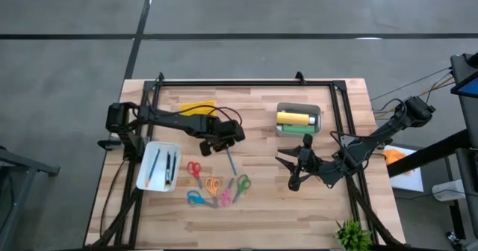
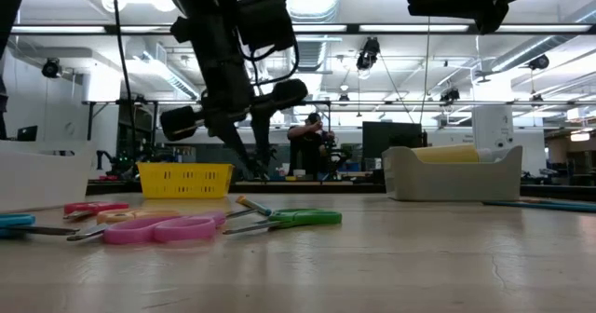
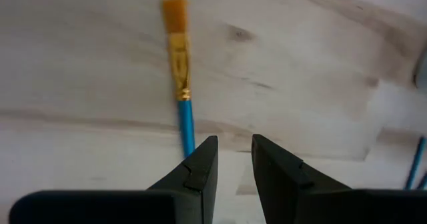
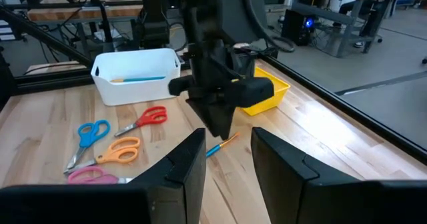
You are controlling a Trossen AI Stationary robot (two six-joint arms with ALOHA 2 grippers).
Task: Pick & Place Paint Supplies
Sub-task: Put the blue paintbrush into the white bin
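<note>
Already some sorting looks done. At the left of the bench (image 1: 179,221), a pale butcher-block wood top, the white tray (image 1: 157,166), a smooth rectangular plastic bin, holds a few thin sticks, one blue with an orange tip and two dark. Just beyond it, the left gripper (image 1: 228,141) hangs over the teal brush (image 1: 231,161), which lies flat on the wood near the middle. The left wrist view shows the brush with a slim blue shaft, a gold metal ferrule and flat orange bristles (image 3: 175,14); the fingers (image 3: 200,167) stand a small gap apart and grip nothing, the shaft running beside one finger rather than between them. This brush looks like the item now in hand, and it is not yet picked up.

Below it sits a loose cluster of scissors (image 1: 216,187) with glossy plastic loop handles in red, orange, blue, pink and green; whether they count as supplies to be moved cannot be told. A yellow basket (image 1: 197,107) with slotted walls stands at the back.

Further right, the grey tray (image 1: 299,121), matte with rounded corners, already holds a yellow bottle (image 1: 293,118) and a green bottle (image 1: 295,128), both cylinders lying on their sides. The right gripper (image 1: 296,172) waits just right of the bench's middle, fingers spread and empty.
</note>
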